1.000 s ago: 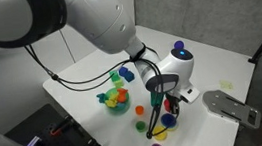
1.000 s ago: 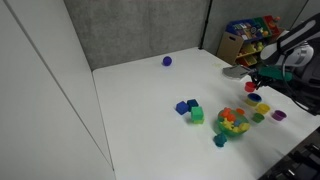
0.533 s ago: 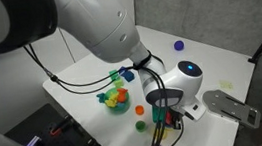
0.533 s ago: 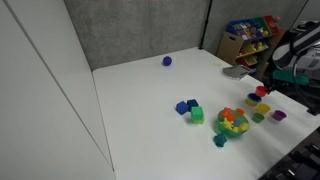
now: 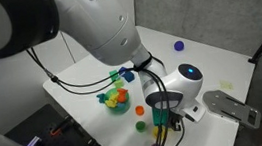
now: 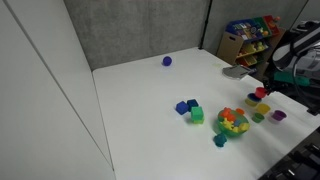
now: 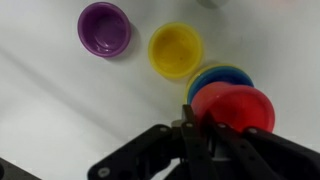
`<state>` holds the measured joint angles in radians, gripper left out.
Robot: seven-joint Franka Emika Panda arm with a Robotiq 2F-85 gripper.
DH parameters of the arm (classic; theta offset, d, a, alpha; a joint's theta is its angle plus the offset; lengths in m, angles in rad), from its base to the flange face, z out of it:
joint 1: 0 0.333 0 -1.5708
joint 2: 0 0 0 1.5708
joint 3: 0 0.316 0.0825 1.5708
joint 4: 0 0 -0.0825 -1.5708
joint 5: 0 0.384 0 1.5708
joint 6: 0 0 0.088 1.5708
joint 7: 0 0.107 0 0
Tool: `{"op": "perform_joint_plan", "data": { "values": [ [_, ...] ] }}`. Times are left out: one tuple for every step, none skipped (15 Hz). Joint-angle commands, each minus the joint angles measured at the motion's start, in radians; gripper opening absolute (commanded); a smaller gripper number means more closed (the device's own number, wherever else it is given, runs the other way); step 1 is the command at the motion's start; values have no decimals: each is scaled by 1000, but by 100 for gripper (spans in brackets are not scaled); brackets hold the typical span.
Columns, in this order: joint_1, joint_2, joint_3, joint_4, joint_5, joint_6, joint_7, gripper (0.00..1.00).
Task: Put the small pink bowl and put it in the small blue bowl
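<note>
Fingers (image 7: 192,150) of the gripper (image 7: 190,122) come in from the bottom of the wrist view, dark and drawn close together. We see them meet at the near rim of the small pink bowl (image 7: 238,108), and the jaws are pinched onto that rim. The bowl reads reddish pink here, with its mouth facing up. It lies over the small blue bowl (image 7: 212,76) and covers its lower right part, so that only a crescent of blue shows at the upper left. We cannot tell whether the pink bowl already rests inside the blue one or hangs just above it.

Just beside the blue bowl, up and to the left, stands a yellow bowl (image 7: 176,50). A purple bowl (image 7: 105,28) stands farther left, apart from it. All of these are on the white table (image 7: 50,100).

In an exterior view the arm (image 5: 95,27) bends down over the table, with a heap of coloured toys (image 5: 114,97) near the wrist. A purple ball (image 5: 178,46) lies well apart from them.
</note>
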<state>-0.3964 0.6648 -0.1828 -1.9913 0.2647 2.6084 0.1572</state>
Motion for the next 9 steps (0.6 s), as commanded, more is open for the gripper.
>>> {"op": "perform_joint_plan", "data": {
  "values": [
    [-4, 16, 10, 13, 14, 19, -36, 5],
    [1, 27, 7, 20, 9, 25, -32, 5],
    [3, 34, 5, 24, 6, 30, -31, 5],
    [4, 42, 5, 30, 5, 33, -31, 5],
    [6, 49, 5, 35, 3, 42, -31, 5],
    [6, 54, 8, 40, 3, 50, -33, 5],
    [5, 57, 11, 44, 4, 55, -37, 5],
    [3, 59, 16, 46, 6, 59, -39, 5],
    [0, 59, 22, 47, 10, 60, -44, 5]
  ]
}}
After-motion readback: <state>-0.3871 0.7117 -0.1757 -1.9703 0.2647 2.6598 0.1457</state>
